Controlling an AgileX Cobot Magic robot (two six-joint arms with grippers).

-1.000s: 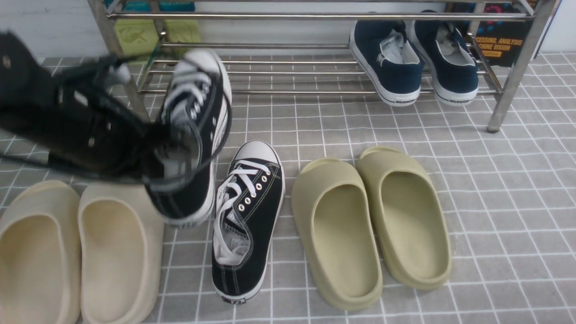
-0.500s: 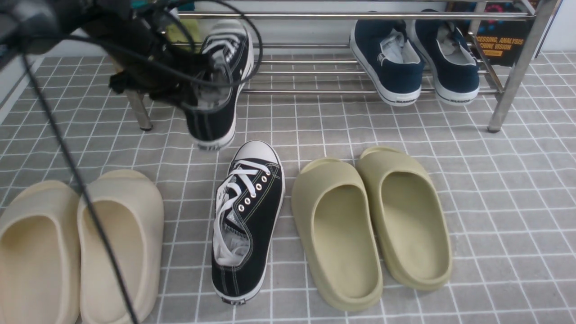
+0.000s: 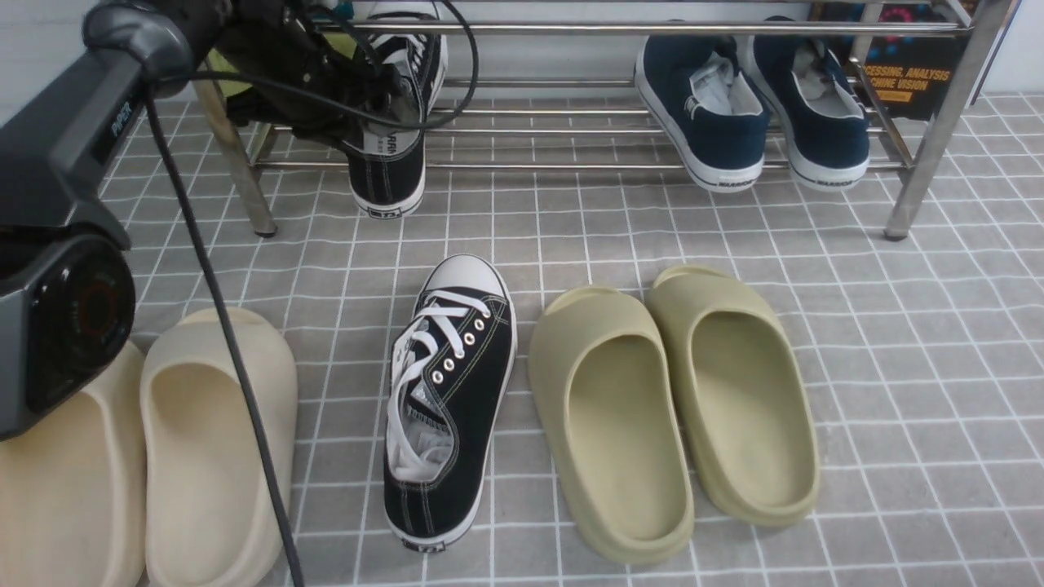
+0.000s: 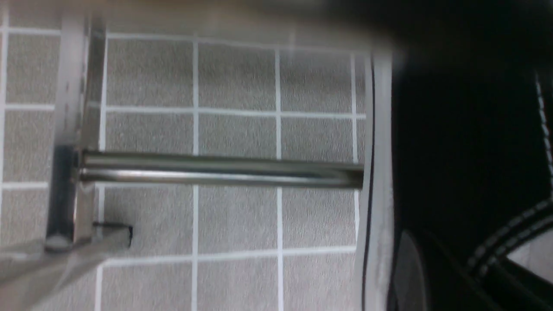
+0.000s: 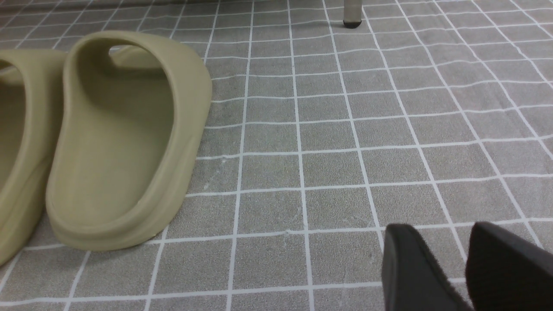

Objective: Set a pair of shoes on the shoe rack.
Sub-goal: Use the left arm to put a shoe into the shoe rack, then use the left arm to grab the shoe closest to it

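One black canvas sneaker [image 3: 390, 167] sits at the left end of the chrome shoe rack [image 3: 571, 165], toe in over the lower bars and heel hanging past the front bar. My left gripper [image 3: 352, 94] is shut on its collar. In the left wrist view the sneaker's black side [image 4: 458, 129] and white sole fill one side, beside a rack bar [image 4: 216, 172]. The other black sneaker [image 3: 449, 391] lies on the floor in the middle, toe toward the rack. My right gripper [image 5: 449, 259] is open and empty, low over the tiled mat.
Navy slip-on sneakers [image 3: 750, 106] stand on the rack's right end. Olive slides [image 3: 677, 399] lie right of the floor sneaker and show in the right wrist view [image 5: 116, 142]. Cream slides [image 3: 212, 440] lie at the left, under my left arm and its cable.
My left arm has carried the black sneaker forward from above the cream slides to the rack's left end. The floor sneaker and slides have not moved.
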